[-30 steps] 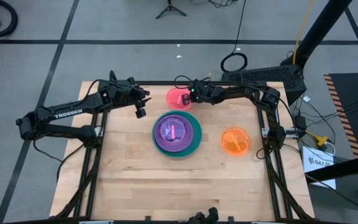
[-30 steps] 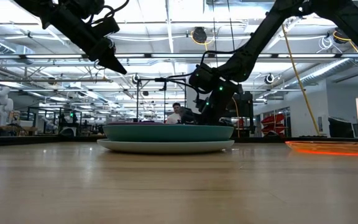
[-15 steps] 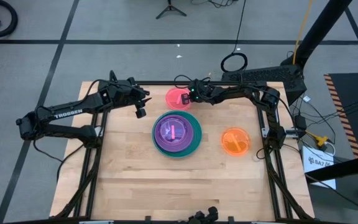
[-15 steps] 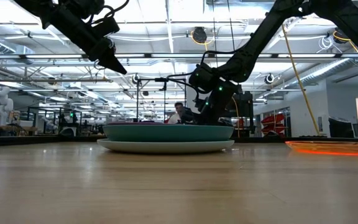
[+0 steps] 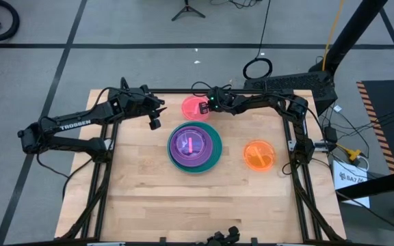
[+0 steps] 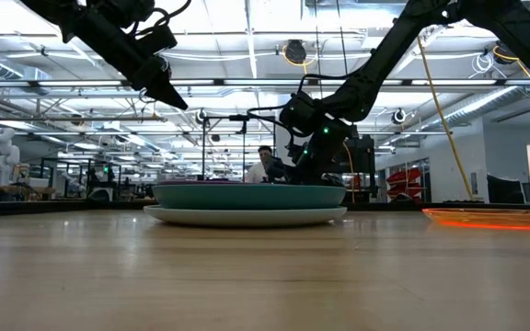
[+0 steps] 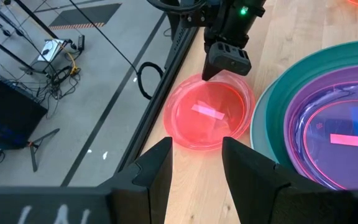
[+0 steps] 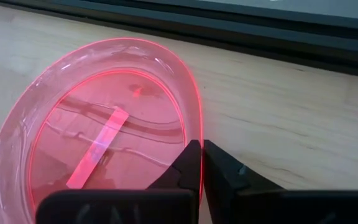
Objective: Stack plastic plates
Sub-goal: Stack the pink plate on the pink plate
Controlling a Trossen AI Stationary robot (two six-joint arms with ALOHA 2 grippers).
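Observation:
A pink plate (image 5: 194,107) lies near the table's far edge; it also shows in the left wrist view (image 7: 209,113) and the right wrist view (image 8: 98,137). My right gripper (image 5: 210,104) is shut on its rim. In front of it stands a stack (image 5: 195,147): a purple plate (image 7: 347,134) in a teal plate (image 6: 247,195), which sits on a pale plate (image 6: 247,216). An orange plate (image 5: 259,155) lies alone to the right. My left gripper (image 5: 154,122) hangs open above the table, left of the stack, touching nothing. My right gripper pinches the pink plate's rim (image 8: 197,127) on the side toward the table's right edge, one finger inside the plate and one outside. The fingers (image 7: 226,60) come from the right, slanting down. Whether the held side is raised off the table, I cannot tell.
Bare wood lies in front of the stack and on the table's left half (image 5: 135,184). The orange plate sits close to the right edge. Dark frame rails (image 5: 108,157) run along the table's sides. A person (image 6: 263,165) shows far off in the room behind.

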